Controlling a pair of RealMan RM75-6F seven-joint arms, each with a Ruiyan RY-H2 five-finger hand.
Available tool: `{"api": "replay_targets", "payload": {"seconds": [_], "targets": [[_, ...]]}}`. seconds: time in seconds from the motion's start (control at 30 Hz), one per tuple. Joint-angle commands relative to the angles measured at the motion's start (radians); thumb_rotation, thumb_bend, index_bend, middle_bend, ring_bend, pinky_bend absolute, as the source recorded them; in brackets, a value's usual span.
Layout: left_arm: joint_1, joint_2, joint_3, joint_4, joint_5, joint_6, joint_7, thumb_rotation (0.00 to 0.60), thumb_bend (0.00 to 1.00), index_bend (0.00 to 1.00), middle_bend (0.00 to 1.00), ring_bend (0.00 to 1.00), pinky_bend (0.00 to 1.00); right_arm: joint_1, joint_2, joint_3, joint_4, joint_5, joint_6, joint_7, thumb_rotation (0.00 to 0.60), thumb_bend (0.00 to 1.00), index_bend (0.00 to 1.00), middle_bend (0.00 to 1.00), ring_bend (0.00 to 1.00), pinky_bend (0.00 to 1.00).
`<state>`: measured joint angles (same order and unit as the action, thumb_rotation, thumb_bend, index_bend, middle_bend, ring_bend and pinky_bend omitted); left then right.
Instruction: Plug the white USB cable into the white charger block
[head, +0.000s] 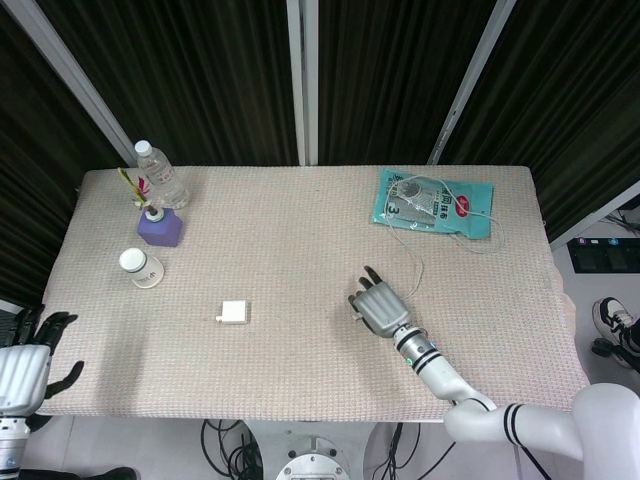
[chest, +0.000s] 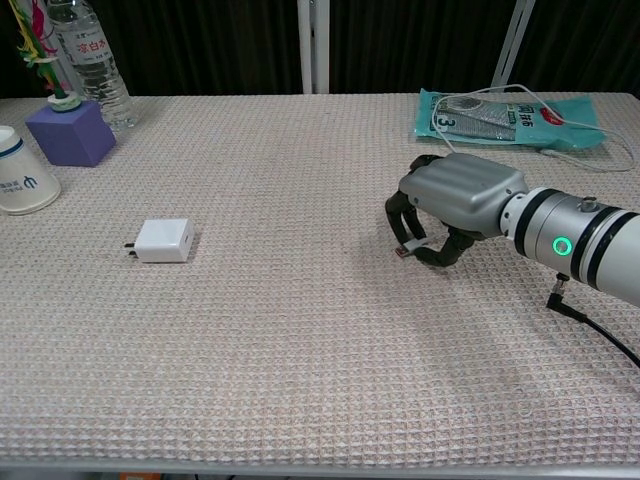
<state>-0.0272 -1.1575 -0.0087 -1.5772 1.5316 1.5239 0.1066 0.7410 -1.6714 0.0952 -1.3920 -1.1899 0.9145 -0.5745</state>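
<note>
The white charger block (head: 234, 312) (chest: 164, 240) lies flat on the woven mat, left of centre, prongs pointing left. My right hand (head: 379, 307) (chest: 455, 203) is palm-down on the mat at right, fingers curled, pinching the USB plug (chest: 404, 251) of the white cable. From the hand the cable (head: 418, 262) runs back to the teal packet (head: 434, 203) (chest: 507, 117). My left hand (head: 25, 361) hangs off the table's near-left corner with its fingers apart, holding nothing; only the head view shows it.
At the far left stand a water bottle (head: 160, 175) (chest: 92, 60), a purple block (head: 160, 227) (chest: 69, 130) with a flower stem and a small white jar (head: 139, 266) (chest: 22, 173). Black curtains hang behind the table.
</note>
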Motion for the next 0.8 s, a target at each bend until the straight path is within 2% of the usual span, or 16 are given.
{"api": "replay_targets", "payload": {"seconds": [0.03,0.2,0.4,0.6,0.8], "targets": [[-0.015,0.009,-0.004,-0.011,0.013,-0.011,0.009,0.600,0.24,0.21,0.17,0.02,0.02,-0.004,0.007,0.001,-0.008,-0.005,0.009,0.009,0.600,0.33,0.57,0.53,0.22,0.09],[-0.077,0.030,-0.019,-0.051,0.050,-0.064,0.030,0.600,0.24,0.21,0.17,0.02,0.02,-0.015,0.038,0.014,-0.041,-0.018,0.042,0.038,0.600,0.33,0.58,0.54,0.23,0.10],[-0.210,0.018,-0.054,-0.104,0.069,-0.219,0.064,0.600,0.24,0.21,0.17,0.02,0.02,-0.035,0.139,0.060,-0.144,-0.017,0.088,0.097,0.600,0.33,0.58,0.54,0.23,0.11],[-0.350,-0.088,-0.090,-0.131,-0.011,-0.424,0.149,0.600,0.24,0.21,0.17,0.02,0.04,-0.054,0.279,0.120,-0.271,0.009,0.124,0.147,0.600,0.33,0.58,0.54,0.23,0.11],[-0.448,-0.237,-0.143,-0.075,-0.163,-0.547,0.175,0.600,0.25,0.23,0.21,0.05,0.05,-0.074,0.365,0.134,-0.324,0.029,0.147,0.155,0.600,0.33,0.58,0.54,0.23,0.11]]}}
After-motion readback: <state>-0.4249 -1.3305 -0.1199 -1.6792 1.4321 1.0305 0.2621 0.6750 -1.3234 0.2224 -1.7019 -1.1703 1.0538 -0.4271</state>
